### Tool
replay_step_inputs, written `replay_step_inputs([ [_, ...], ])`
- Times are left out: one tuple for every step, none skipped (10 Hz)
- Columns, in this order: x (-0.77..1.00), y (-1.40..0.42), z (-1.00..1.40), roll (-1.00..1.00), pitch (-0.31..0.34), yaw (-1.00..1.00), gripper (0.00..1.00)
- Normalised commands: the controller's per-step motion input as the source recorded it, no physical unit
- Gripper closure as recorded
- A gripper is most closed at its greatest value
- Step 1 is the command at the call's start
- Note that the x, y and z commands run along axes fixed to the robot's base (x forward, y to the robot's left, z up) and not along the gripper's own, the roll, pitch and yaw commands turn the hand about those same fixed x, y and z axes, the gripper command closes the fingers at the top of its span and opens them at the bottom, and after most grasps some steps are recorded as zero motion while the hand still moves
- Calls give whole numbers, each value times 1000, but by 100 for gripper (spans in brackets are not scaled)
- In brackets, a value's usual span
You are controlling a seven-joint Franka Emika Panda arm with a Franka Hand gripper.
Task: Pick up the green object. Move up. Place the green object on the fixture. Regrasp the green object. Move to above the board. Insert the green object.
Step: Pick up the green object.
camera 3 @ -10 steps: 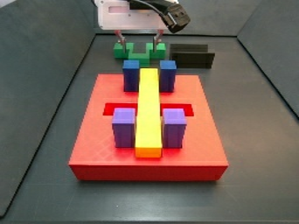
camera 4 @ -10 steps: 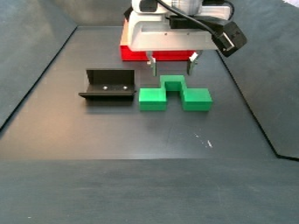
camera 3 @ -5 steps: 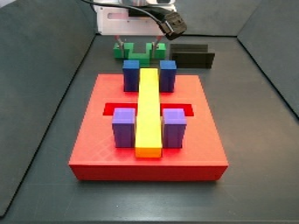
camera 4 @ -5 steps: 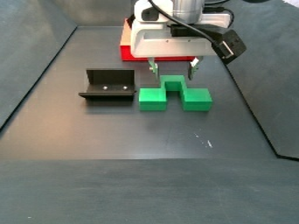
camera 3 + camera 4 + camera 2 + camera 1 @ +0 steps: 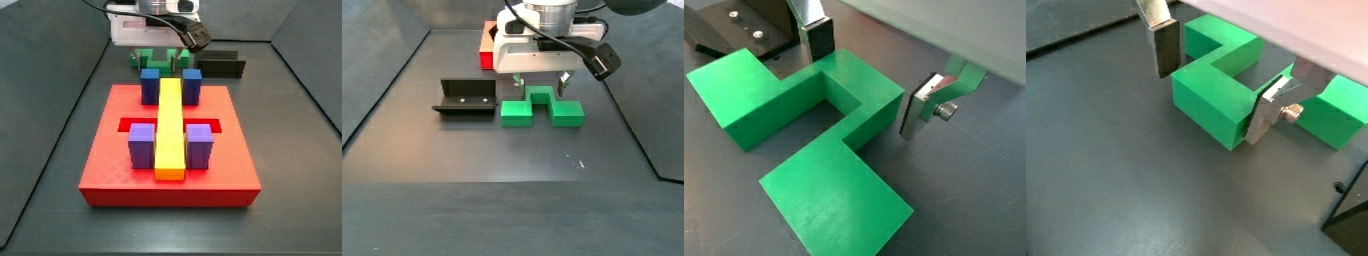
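We see the gripper (image 5: pixel 871 85) with its fingers apart, straddling the green object (image 5: pixel 798 125). In a side view, the gripper body hides little of the green object (image 5: pixel 158 58). The fixture (image 5: pixel 464 98) stands beside it.

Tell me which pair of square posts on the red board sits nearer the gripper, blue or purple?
The blue square posts, at the far end of the red board, stand just before the gripper and the green U-shaped plastic block; the purple square posts stand at the near end.
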Motion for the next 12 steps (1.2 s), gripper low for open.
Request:
replay_step_inputs([
  [0,0,-194,43,-4,0,0],
  [-14,0,0,0,-31,0,0],
  [0,0,0,0,0,0,0],
  [0,0,0,0,0,0,100],
  [0,0,0,0,0,0,100],
  [0,0,0,0,0,0,100],
  [0,0,0,0,0,0,100],
  [0,0,0,0,0,0,100],
  [0,0,0,0,0,0,100],
  [0,0,0,0,0,0,100],
  [0,0,0,0,0,0,100],
  [0,0,0,0,0,0,100],
])
